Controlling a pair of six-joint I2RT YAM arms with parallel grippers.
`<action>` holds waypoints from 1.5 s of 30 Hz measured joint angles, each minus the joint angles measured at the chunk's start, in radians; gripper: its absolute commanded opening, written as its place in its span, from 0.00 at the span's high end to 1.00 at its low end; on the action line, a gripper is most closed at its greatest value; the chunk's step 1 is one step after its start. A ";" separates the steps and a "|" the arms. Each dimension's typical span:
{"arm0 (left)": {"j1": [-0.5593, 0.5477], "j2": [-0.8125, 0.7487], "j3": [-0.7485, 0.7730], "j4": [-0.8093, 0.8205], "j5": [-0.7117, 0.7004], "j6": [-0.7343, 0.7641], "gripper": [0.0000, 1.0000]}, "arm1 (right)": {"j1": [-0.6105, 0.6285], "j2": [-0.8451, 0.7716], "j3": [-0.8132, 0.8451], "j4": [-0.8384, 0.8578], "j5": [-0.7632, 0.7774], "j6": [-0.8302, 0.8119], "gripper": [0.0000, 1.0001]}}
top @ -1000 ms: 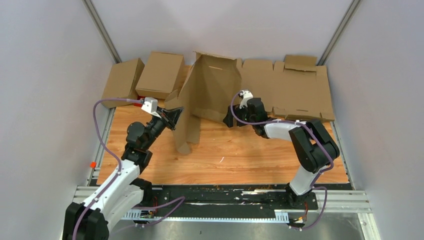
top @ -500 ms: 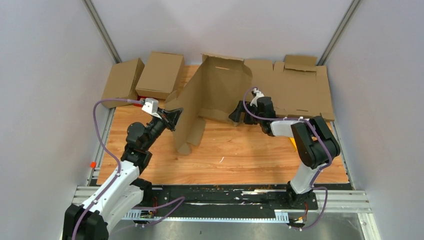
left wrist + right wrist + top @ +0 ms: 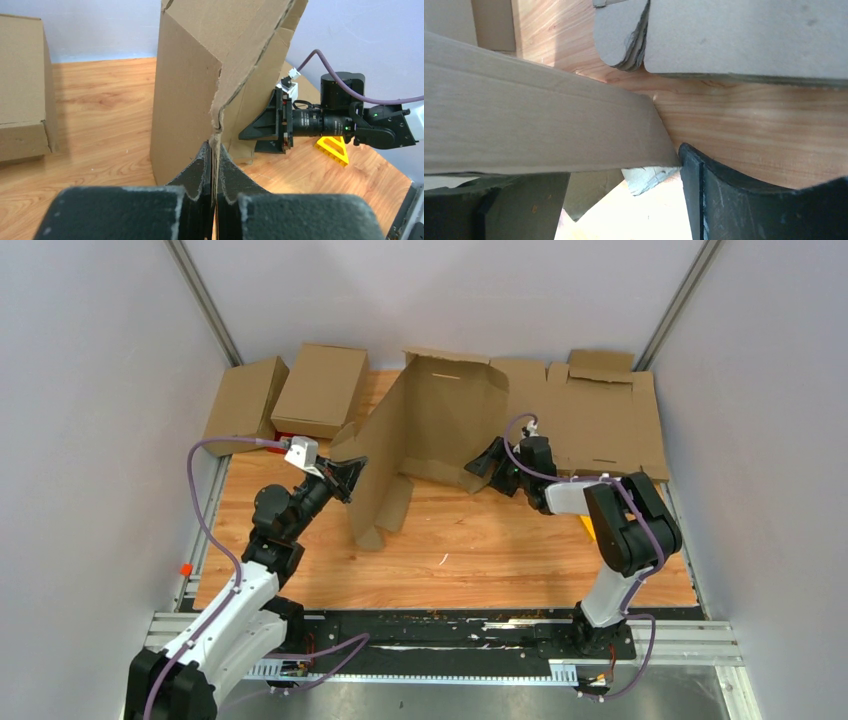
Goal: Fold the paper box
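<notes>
The paper box [image 3: 432, 430] stands upright, half-unfolded, toward the back of the wooden table [image 3: 500, 550]. The left gripper [image 3: 213, 152] is pinched tight on its near flap's edge. The right gripper [image 3: 480, 465] has its jaws spread, the box's lower right corner between them.

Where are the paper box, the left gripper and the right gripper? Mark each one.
paper box [image 3: 440, 425]: top view, middle of its upright panel.
left gripper [image 3: 214, 152]: left wrist view, between fingertips pinching the box.
right gripper [image 3: 487, 464]: top view, between its fingertips.
</notes>
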 measured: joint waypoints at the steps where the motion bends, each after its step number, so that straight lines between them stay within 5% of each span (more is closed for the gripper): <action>1: 0.000 -0.002 0.000 -0.003 -0.002 0.001 0.96 | -0.004 0.000 -0.008 0.010 -0.003 0.025 0.26; 7: -0.002 -0.071 0.002 -0.116 -0.105 0.048 0.98 | -0.029 0.000 -0.006 0.016 -0.029 0.095 0.25; 13: -0.002 -0.113 0.002 -0.189 -0.181 0.072 0.98 | -0.037 -0.006 0.065 -0.044 -0.044 -0.040 0.00; 33: -0.002 -0.055 0.002 -0.148 -0.109 0.063 0.98 | 0.109 -0.018 0.103 -0.243 0.150 -0.470 0.15; 45: -0.002 -0.023 0.003 -0.124 -0.103 0.063 0.96 | 0.157 -0.053 0.113 -0.292 0.232 -0.658 0.10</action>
